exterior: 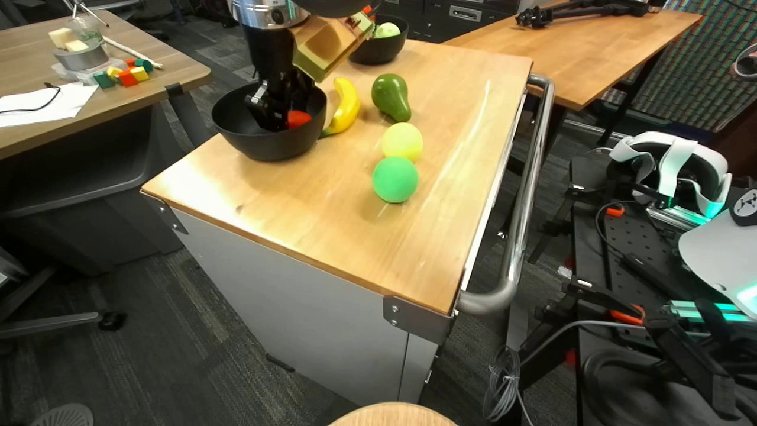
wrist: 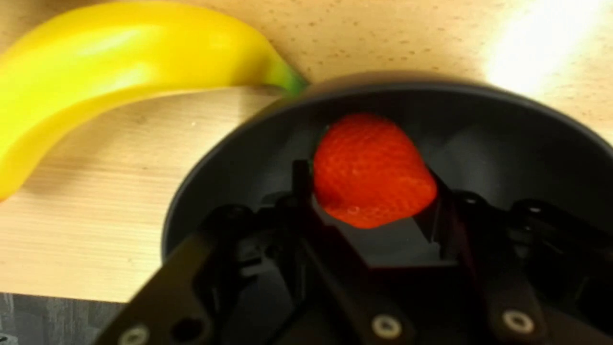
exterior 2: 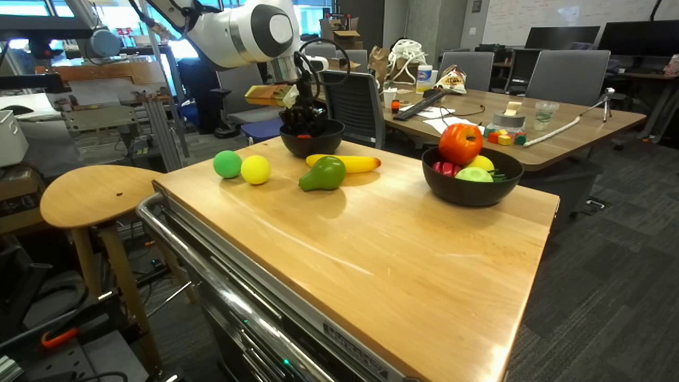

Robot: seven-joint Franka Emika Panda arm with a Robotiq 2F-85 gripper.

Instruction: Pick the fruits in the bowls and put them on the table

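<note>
Gripping the strawberry (wrist: pixel 371 165) inside the black bowl (wrist: pixel 479 158) by the banana (wrist: pixel 143 52), my pincer (wrist: pixel 369 184) has it on both sides; its taper could let it slip once I lift, and swinging low toward the bench (exterior: pixel 301 213) could tip the bowl.

Red strawberry (wrist: pixel 371 172) — apparently sideways — inside black bowl (exterior: pixel 269 145)

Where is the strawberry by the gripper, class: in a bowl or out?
In: the wrist view shows the strawberry within the rim of a black bowl.
</note>
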